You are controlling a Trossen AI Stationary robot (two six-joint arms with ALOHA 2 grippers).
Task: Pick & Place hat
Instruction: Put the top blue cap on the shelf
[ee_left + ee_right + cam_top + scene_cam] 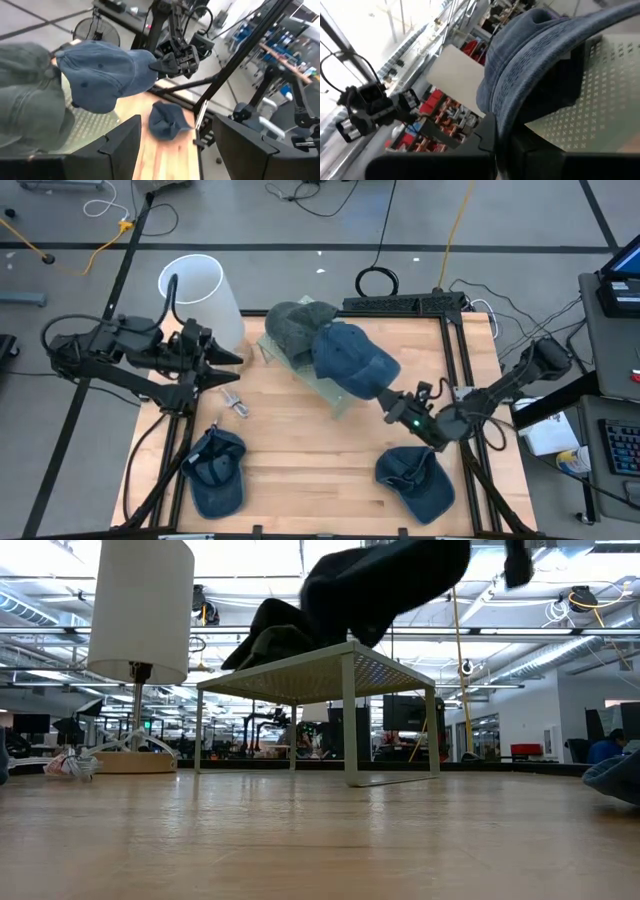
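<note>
Blue denim hat [352, 360] held above the perforated rack [335, 402] at the middle of the tabletop [310, 470], toward its far edge, its brim projecting toward the right edge; the right tool [392, 406] is clenched on that brim, presumably so the crown can settle on the rack while the grip stays clear of the mesh. A grey-green hat [290, 325] lies just beside it on the rack, toward the far edge; two further blue hats wait, one at the near left corner [215, 470], one at the near right corner [418, 478], likely next in turn. The left tool [222, 360] hangs released over the left edge, idle; a white cylinder [200, 295] stands at the far left corner.
</note>
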